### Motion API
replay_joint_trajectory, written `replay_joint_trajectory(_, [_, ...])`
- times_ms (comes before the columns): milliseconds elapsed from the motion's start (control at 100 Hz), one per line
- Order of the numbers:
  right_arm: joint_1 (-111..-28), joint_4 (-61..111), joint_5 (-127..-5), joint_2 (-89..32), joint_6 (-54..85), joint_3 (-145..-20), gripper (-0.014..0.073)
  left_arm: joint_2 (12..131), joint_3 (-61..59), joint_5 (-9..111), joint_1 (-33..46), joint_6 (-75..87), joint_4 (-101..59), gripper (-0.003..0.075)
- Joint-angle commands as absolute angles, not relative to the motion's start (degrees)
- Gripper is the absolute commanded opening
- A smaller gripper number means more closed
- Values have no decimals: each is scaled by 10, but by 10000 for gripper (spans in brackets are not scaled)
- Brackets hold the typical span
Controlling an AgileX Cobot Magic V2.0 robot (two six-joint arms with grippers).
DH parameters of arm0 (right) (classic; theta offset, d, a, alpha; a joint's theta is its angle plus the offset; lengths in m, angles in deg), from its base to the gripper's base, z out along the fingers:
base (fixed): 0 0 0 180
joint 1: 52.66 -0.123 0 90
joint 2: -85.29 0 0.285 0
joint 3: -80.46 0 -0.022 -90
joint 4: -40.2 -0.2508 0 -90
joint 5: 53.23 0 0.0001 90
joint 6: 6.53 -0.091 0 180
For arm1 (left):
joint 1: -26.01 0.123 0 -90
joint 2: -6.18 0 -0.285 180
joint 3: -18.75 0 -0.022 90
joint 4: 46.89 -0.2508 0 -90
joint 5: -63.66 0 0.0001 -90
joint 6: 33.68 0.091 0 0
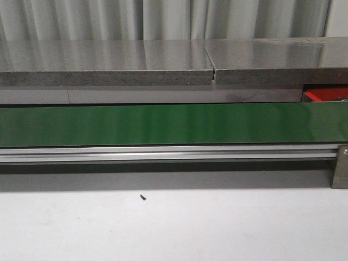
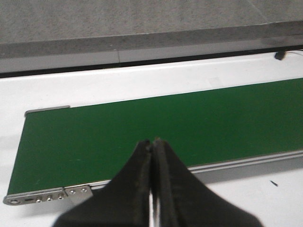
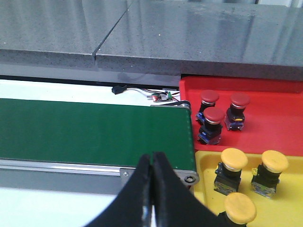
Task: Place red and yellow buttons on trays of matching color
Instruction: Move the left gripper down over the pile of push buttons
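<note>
In the right wrist view a red tray (image 3: pixel 274 127) holds three red buttons (image 3: pixel 212 118). Beside it a yellow tray (image 3: pixel 284 203) holds three yellow buttons (image 3: pixel 234 161). Both trays sit just past the end of the green belt (image 3: pixel 94 130). My right gripper (image 3: pixel 152 156) is shut and empty, over the belt's near rail and apart from the trays. My left gripper (image 2: pixel 152 142) is shut and empty too, above the other end of the belt (image 2: pixel 156 127). The front view shows only a corner of the red tray (image 1: pixel 326 95), and neither gripper.
A grey stone ledge (image 1: pixel 174 62) runs behind the belt (image 1: pixel 163 124). The belt's metal rail (image 1: pixel 163 153) and an end bracket (image 1: pixel 341 168) face me. A small black screw (image 1: pixel 143 197) lies on the white table. Loose wires and a small circuit board (image 3: pixel 158 94) sit behind the belt's end.
</note>
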State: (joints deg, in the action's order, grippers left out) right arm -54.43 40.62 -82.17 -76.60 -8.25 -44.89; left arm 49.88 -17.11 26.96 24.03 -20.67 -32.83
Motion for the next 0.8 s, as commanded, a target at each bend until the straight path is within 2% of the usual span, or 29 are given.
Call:
replay_joint_trajectory(0, [-543,408,-780,-761,-75,-463,-115,532,-154,328,264,-219,-325,-19])
replay_joint_trajectory(470, [-543,408,-780,-761,-75,-463,-115,681,-126,363,442,-229,-320,-16])
replay_joint_trajectory(540, [-543,408,-780,-761,-75,-463,-115,701,-114,362,457,-229,-320,5])
replay_joint_trajectory(630, [-543,408,-780,-761,-75,-463,-115,728,-96,361,468,-229,-320,111])
replay_joint_trajectory(790, [-543,408,-780,-761,-75,-463,-115,778,-54,358,483,-229,-322,428])
